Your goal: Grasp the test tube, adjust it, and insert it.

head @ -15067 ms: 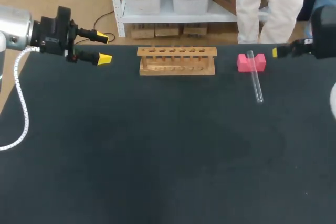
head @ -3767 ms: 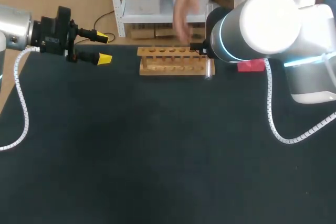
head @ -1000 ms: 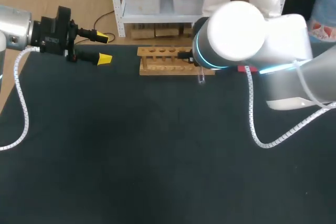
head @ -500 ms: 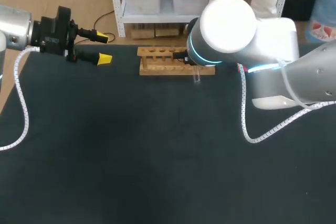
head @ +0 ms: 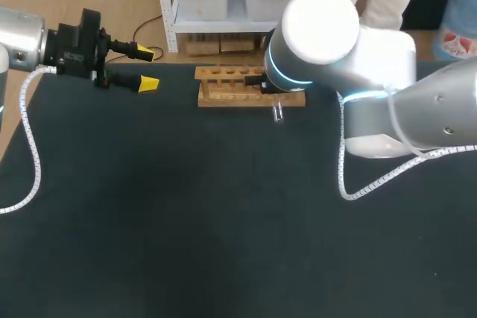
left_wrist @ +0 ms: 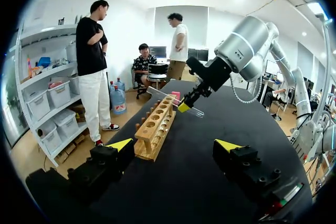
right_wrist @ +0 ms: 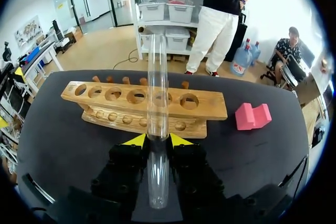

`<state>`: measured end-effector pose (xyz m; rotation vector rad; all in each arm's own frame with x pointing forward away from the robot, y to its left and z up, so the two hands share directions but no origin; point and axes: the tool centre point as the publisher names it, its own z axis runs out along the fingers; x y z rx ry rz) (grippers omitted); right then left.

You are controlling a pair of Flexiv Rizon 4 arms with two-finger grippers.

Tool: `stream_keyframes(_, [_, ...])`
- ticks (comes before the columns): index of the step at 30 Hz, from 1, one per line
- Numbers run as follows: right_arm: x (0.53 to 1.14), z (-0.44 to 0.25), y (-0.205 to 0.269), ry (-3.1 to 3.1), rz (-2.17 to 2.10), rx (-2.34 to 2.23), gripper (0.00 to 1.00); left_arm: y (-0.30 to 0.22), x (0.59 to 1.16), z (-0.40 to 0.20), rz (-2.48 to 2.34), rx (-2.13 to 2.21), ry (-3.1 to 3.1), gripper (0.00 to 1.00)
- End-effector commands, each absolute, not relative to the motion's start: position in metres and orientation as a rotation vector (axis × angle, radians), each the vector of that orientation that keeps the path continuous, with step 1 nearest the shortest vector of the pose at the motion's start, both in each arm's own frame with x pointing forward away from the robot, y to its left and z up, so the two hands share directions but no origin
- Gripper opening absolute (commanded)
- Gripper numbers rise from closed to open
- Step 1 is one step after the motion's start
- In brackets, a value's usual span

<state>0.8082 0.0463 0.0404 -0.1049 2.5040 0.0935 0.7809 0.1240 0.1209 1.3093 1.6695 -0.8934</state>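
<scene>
Two arms are over the black table (head: 186,221). The L arm sits at the far-left corner, wrist level, and the left gripper (head: 147,68) points along the far edge toward the rack. Its yellow tips are spread wide w/ nothing between them. The R arm comes in from the right and reaches past the middle, w/ its big white elbow joint over the rack's right end. In the head view the right gripper (right_wrist: 157,141) is mostly hidden under the arm. The right wrist view shows both its tips pinched on the test tube (right_wrist: 157,103) from either side.

Counts:
- One test tube. It is clear glass, held off the table and tilted in the left wrist view. Its rounded end lies back toward the wrist and its open end sits out past the fingertips, over the rack. In the head view only one end shows, just at the rack's near side.
- One wooden rack (right_wrist: 100,109), standing near the far edge. Six top holes show, and the tube crosses in front of the board btwn two of them.
- One pink block (right_wrist: 252,116), on the table beside the rack's right end, apart from it.
</scene>
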Motion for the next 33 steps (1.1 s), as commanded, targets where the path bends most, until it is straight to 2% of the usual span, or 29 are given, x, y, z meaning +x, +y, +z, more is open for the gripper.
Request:
stream_keyframes(1, [0.812,0.037,0.047,2.522,0.097,-0.109,0.00,0.124,0.779,0.120,-0.890,1.307,1.666,1.00])
stream_keyframes(33, [0.806,0.029,0.047,2.575,0.119,-0.137,0.00,0.124,0.779,0.120,-0.890,1.307,1.666,1.00])
